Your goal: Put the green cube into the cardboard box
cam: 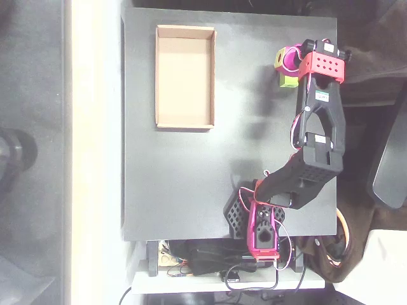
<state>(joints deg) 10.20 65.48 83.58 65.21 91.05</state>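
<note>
The green cube is a small lime block on the black table near its far right corner. My gripper hangs right over that spot, its magenta finger with a yellow-faced tip just above the cube in the picture. The cube sits against the lower side of the magenta finger, and I cannot make out whether the jaws hold it. The cardboard box, a shallow tan tray with nothing in it, lies at the table's upper left, well apart from the cube.
The arm's black links run down the table's right side to its base at the front edge. Cables and a power strip lie below the table edge. A dark chair stands at the right.
</note>
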